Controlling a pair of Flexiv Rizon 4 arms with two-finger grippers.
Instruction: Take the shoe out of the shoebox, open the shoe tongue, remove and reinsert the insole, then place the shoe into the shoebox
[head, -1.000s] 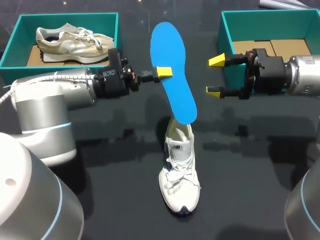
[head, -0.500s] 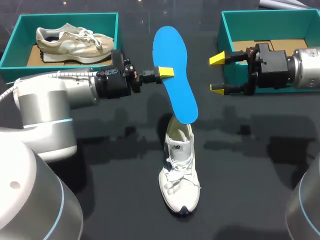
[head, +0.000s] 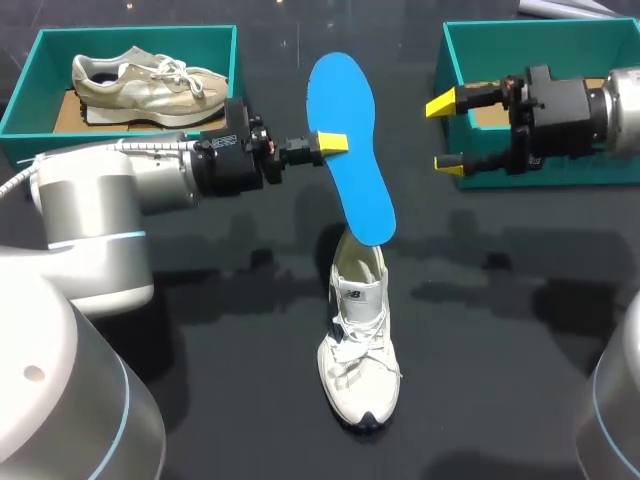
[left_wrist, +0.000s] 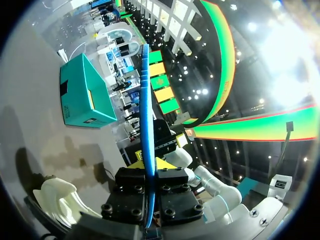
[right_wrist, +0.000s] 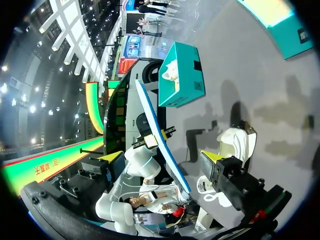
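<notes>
Left gripper (head: 328, 143): closed on the blue insole (head: 362, 190), pinching one long edge a little above mid-length. The left wrist view shows the insole edge-on between the two fingers.

Right gripper (head: 447, 136): fingers spread wide, nothing held. It hangs to the right of the insole, well apart from it, in front of the right shoebox (head: 540, 27).

Position of the task's thing: the insole is held up off the table (head: 200, 350), its long axis running from far to near with a slight lean to the right. Its near end sits over the collar of the white shoe (head: 358, 350). Whether it touches the shoe cannot be told.

Governing relation: the shoe lies directly nearward of the insole's lower end, heel far and toe near, on almost the same line. Reinsertion looks to call for a nearward, downward slide along that axis. The left arm already has the insole; the right is the free one, and could steady the shoe.

Count:
- one insole
- two shoes — the white one on the table and a beige shoe (head: 150, 85) in the left shoebox (head: 135, 33)
- two shoeboxes
- two grippers
</notes>
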